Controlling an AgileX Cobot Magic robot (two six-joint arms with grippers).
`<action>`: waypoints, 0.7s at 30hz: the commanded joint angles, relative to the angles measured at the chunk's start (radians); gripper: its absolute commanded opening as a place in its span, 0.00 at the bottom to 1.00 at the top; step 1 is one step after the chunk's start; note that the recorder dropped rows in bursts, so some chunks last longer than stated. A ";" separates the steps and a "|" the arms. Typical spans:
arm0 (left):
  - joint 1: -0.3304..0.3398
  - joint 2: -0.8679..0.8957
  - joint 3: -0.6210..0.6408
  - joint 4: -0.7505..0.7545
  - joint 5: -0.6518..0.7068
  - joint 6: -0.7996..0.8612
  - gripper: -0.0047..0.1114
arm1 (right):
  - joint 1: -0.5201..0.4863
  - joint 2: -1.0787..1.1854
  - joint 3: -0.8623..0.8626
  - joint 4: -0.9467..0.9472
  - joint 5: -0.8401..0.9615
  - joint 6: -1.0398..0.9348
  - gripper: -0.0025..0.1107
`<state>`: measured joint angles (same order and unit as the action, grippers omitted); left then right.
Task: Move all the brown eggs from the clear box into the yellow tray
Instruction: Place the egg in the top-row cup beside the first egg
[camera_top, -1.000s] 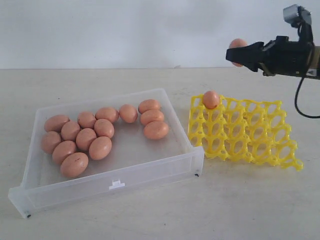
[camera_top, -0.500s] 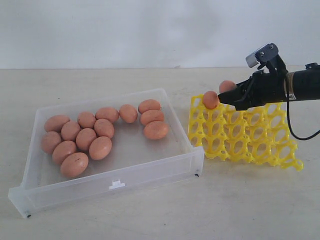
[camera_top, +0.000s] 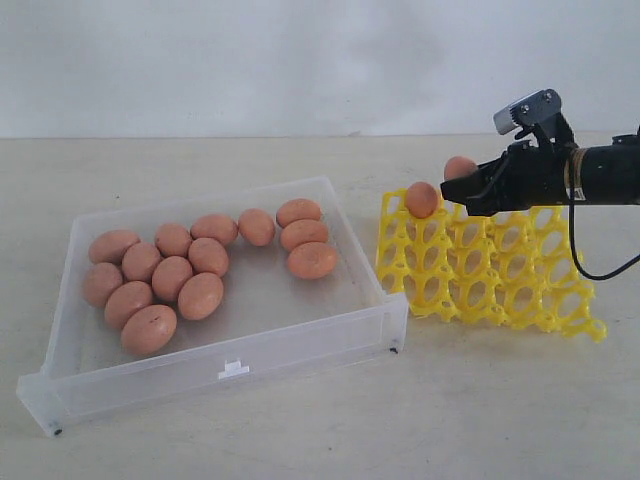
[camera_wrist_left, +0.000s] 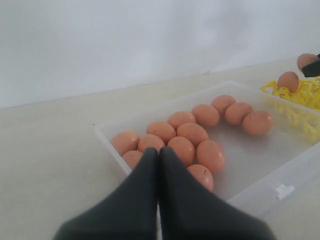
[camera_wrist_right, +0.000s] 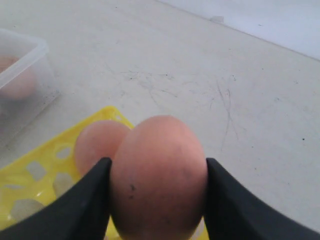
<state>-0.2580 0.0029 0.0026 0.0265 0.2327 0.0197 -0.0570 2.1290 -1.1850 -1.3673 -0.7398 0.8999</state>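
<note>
Several brown eggs (camera_top: 190, 275) lie in the clear box (camera_top: 230, 375), bunched at its left and far side. To the right of the box is the yellow tray (camera_top: 500, 290), with one egg (camera_top: 421, 199) seated in its far left cup. My right gripper (camera_top: 458, 186) hovers just above the tray's far edge, beside that egg, and is shut on another brown egg (camera_wrist_right: 159, 175) held between both black fingers (camera_wrist_right: 92, 200). In the left wrist view my left gripper (camera_wrist_left: 159, 151) is shut and empty, near the box's eggs (camera_wrist_left: 182, 149). It does not show in the exterior view.
The tray (camera_wrist_right: 40, 165) lies flat on the table. The box's wall (camera_wrist_right: 25, 62) stands close to the tray's left side. A black cable (camera_top: 590, 262) hangs from the right arm over the tray's right end. A white wall backs the beige table (camera_top: 450, 420).
My right gripper has come down and leftward with its egg from high at the right to just above the tray's far row. It has hardly moved in the last half second.
</note>
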 joint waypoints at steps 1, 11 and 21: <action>-0.001 -0.003 -0.003 0.000 -0.005 0.001 0.00 | -0.001 -0.001 -0.005 -0.006 -0.016 0.012 0.49; -0.001 -0.003 -0.003 0.000 -0.005 0.001 0.00 | -0.001 -0.003 -0.005 -0.002 -0.011 0.015 0.54; -0.001 -0.003 -0.003 0.000 -0.005 0.001 0.00 | 0.090 -0.204 -0.005 0.079 -0.333 0.186 0.28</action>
<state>-0.2580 0.0029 0.0026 0.0265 0.2327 0.0197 -0.0359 1.9870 -1.1850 -1.3238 -0.9444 1.0391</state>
